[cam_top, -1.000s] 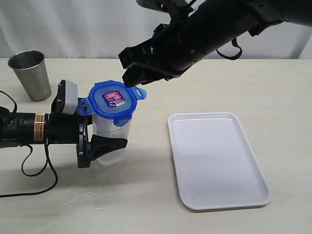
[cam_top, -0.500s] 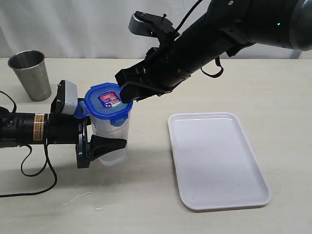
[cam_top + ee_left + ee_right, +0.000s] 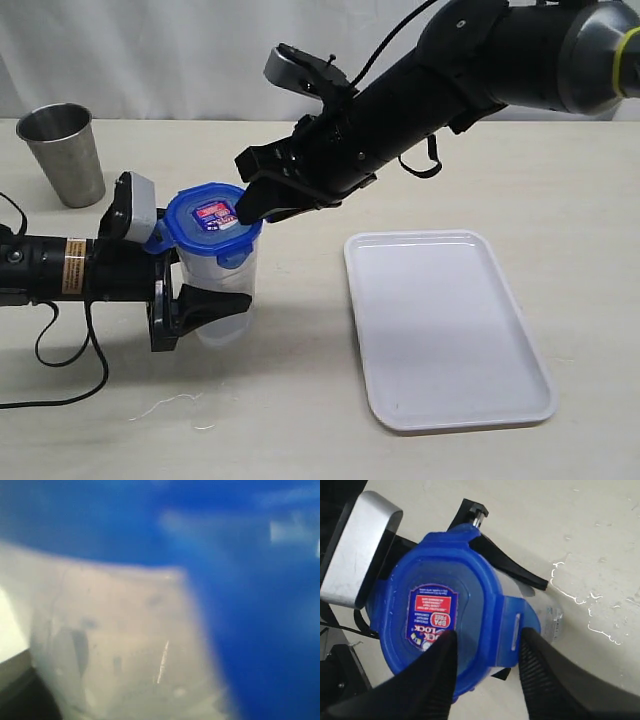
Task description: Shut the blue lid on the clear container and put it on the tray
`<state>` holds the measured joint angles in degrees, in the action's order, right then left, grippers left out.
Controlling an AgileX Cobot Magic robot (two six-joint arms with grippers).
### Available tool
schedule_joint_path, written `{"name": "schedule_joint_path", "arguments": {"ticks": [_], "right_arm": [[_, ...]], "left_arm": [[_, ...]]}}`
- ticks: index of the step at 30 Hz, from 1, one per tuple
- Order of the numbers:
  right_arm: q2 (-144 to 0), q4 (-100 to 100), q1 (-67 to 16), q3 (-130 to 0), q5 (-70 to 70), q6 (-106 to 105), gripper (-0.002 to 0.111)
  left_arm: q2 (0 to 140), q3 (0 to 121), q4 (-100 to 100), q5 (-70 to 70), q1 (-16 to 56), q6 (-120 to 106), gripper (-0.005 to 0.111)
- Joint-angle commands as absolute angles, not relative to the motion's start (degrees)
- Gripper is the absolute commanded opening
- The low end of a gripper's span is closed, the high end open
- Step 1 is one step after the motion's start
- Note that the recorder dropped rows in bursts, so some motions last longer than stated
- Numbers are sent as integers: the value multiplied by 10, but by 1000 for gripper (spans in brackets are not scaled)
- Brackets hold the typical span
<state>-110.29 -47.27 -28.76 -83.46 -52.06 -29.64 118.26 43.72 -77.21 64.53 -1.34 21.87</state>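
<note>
The left gripper [image 3: 205,285] clamps the container [image 3: 224,283]; the right gripper [image 3: 250,205], fingers parted and holding nothing, rests on the lid [image 3: 205,222]. The tray [image 3: 445,330] lies apart at 3 o'clock.

Desk [image 3: 300,420] — flat top, pale cream, matt finish, filling the exterior view from the near edge to the far edge. One thin whitish thread-like mark [image 3: 178,403] lies on it near the front left. Backdrop: white curtain [image 3: 150,50] behind the desk's far edge, hanging in soft vertical folds. Light — even and diffuse; shadows on the desk are soft-edged and faint.
</note>
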Motion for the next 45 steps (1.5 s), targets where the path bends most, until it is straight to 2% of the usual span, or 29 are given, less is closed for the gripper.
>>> {"name": "schedule_joint_path", "arguments": {"ticks": [1,11,22,28,35,37,41,45], "right_arm": [[-1143,-514,-301,-826,-581,-340,38],[-1171,-569,-301,-826,-621,-389,38],[-1166,-514,-298,-826,-613,-389,38],[-1131,-494,-285,-826,-613,-418,38],[-1084,-384,-285,-826,-580,-426,38],[-1071,-359,-285,-826,-565,-424,42],[-1042,-339,-285,-826,-551,-445,61],[-1005,-346,-294,-826,-524,-545,63]], "left_arm": [[1176,442,-758,694,-6,223,0],[1176,442,-762,695,-6,223,0],[1176,442,-735,684,-6,217,0],[1176,442,-688,623,-6,83,0],[1176,442,-683,617,-6,-35,0],[1176,442,-683,616,-6,-45,0],[1176,442,-683,616,-6,-47,0],[1176,442,-685,616,-6,-47,0]]}}
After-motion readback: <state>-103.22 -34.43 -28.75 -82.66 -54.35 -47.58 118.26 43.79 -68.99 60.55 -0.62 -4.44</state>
